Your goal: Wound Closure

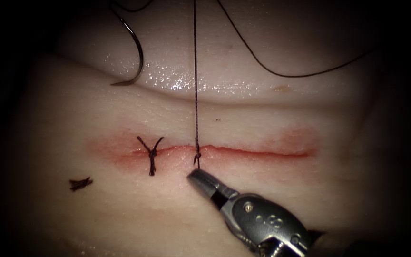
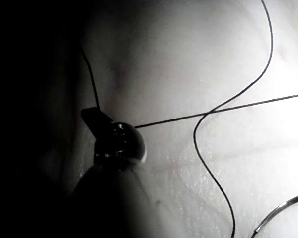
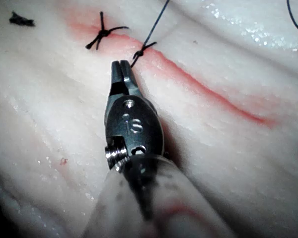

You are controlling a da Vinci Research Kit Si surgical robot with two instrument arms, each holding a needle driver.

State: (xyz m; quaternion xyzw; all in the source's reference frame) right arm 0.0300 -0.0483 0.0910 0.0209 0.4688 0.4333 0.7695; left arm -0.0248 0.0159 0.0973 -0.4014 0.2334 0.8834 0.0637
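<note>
darkness rings the lit field — no walls or furniture discernible — glare falls from above

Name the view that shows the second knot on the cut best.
The right wrist view: the second knot sits close up just ahead of the right tool, its strand rising away. The endoscope view shows it smaller, on the cut.

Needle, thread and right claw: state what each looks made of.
Needle: thin dark metal, apparently; it keeps a stiff curve, lying free on the tissue.
Thread: dark, seemingly braided fibre, taut from the knot.
Right claw: brushed grey steel with stamped marks; shut, holding the thread's short end.
</note>
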